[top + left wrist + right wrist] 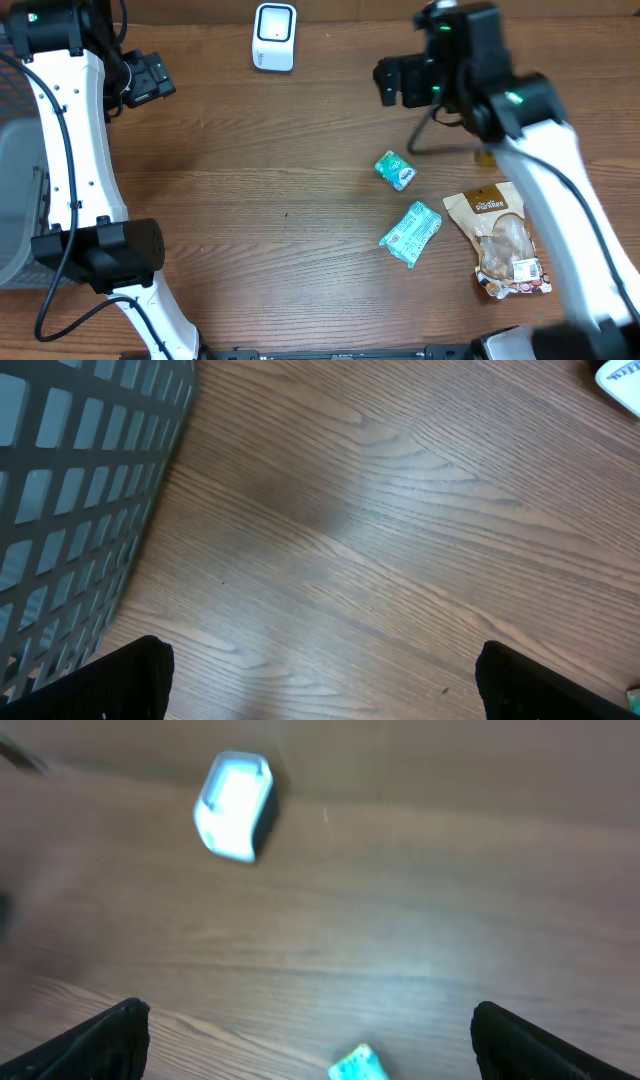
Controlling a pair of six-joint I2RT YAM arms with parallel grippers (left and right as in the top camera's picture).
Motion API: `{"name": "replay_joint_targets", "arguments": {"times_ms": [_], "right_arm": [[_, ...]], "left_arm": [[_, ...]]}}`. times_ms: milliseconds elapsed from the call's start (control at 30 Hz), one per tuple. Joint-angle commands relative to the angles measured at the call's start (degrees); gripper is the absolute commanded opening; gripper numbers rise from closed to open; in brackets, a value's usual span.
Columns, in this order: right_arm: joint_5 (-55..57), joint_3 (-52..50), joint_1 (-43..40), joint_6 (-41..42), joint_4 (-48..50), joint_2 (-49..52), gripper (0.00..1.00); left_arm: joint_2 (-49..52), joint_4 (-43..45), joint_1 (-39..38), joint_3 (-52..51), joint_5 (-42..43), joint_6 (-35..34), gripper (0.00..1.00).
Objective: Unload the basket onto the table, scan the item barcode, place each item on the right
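A white barcode scanner [274,37] stands at the table's far edge; the right wrist view shows it blurred [233,806]. Three items lie at the right: a small teal packet [396,170], a longer teal packet [411,233] and a brown snack pouch [500,240]. My right gripper [395,82] hovers open above the table just beyond the small teal packet [358,1065], holding nothing [310,1045]. My left gripper [150,78] is open over bare wood at the far left [322,685], well apart from every item.
A grey mesh basket [20,200] sits at the left table edge, close beside the left gripper [80,480]. A small yellow object [485,157] lies partly under the right arm. The scanner's corner [620,380] shows in the left wrist view.
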Motion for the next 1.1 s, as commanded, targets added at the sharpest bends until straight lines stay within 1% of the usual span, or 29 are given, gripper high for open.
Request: {"name": "replay_joint_targets", "arguments": {"times_ms": [0,67,233,367,567,733,900,1067], "right_arm": [[1.6,0.5,-0.1,0.4,0.2,-8.8,1.00],[1.5,0.5,-0.1,0.4,-0.1,-14.4,1.00],[1.5,0.5,-0.1,0.4,-0.5,-24.5,1.00],[2.0,0.5,-0.1,0.4,-4.8,-31.6,1.00],[2.7,0.5,-0.2,-0.2,-13.9,-40.9,1.00],[2.2,-0.3,-2.5,-0.2,-18.6,-46.8,1.00],[2.2,-7.5,-5.8,-0.2,-17.7,-54.5,1.00],[2.2,-19.5,-8.3,-0.2,-11.3,-62.4,1.00]], "left_arm": [[-1.3,-0.1,0.0,-0.2,0.1,0.2,1.00],[-1.3,-0.1,0.0,-0.2,0.1,0.2,1.00],[-1.3,-0.1,0.0,-0.2,0.1,0.2,1.00],[-1.3,-0.1,0.0,-0.2,0.1,0.2,1.00],[-1.3,-0.1,0.0,-0.2,0.1,0.2,1.00],[-1.3,-0.1,0.0,-0.2,0.1,0.2,0.99],[-1.3,-0.1,0.0,-0.2,0.1,0.2,1.00],[-1.3,-0.1,0.0,-0.2,0.1,0.2,1.00]]}}
